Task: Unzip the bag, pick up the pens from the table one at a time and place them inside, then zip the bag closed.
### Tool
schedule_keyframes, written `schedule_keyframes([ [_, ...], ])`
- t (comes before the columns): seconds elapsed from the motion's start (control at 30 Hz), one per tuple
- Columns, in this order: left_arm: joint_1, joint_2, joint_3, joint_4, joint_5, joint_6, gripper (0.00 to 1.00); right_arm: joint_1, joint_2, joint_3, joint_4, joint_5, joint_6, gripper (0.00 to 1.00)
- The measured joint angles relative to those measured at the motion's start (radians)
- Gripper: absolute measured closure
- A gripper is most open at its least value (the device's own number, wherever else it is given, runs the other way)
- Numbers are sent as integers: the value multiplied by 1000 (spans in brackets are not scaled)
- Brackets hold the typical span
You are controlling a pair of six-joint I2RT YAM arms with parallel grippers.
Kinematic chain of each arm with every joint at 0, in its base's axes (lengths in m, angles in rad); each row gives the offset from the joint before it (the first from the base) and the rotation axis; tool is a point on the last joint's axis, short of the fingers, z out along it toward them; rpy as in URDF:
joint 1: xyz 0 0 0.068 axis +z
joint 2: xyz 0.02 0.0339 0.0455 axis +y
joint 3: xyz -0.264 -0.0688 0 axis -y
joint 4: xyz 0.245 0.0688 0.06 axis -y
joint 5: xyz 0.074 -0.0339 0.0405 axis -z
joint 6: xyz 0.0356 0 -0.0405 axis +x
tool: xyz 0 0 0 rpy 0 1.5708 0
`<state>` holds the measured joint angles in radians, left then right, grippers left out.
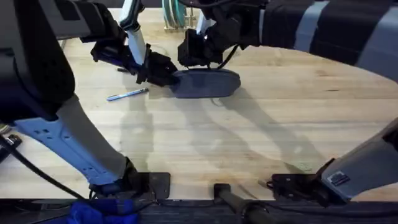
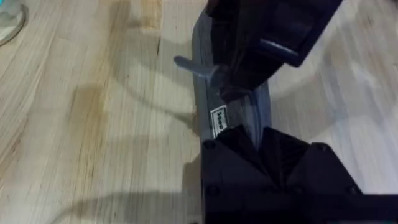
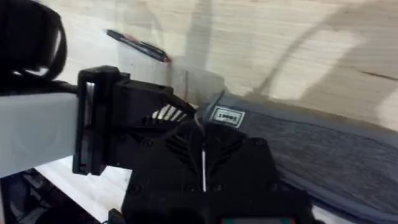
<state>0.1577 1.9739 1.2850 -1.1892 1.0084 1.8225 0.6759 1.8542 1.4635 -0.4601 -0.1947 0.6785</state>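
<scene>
Grey-blue bag [image 1: 208,84] is held up far-centre above bench [image 1: 249,143]. Left gripper [image 1: 163,70] sits at its left end, right gripper [image 1: 198,55] over its top edge; both are shut. Silvery pen [image 1: 127,94] lies just left of bag, black pen [image 3: 138,45] farther back.

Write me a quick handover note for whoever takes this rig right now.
Left pincer: at the end of the bag nearest the silvery pen, seemingly shut on the fabric.
Right pincer: over the bag's far edge; also shut.
Silvery pen lies on the table, left of the bag. Black pen also on the table.
Done: arms are on the bag. Whether it is unzipped is unclear.
Left: both pens in, zip closed.
</scene>
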Motion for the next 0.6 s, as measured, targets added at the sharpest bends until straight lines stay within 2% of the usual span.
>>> schedule_keyframes([
  [0.6,0,0,0,-1,0,0,959,22,15,0,25,0,34,971],
])
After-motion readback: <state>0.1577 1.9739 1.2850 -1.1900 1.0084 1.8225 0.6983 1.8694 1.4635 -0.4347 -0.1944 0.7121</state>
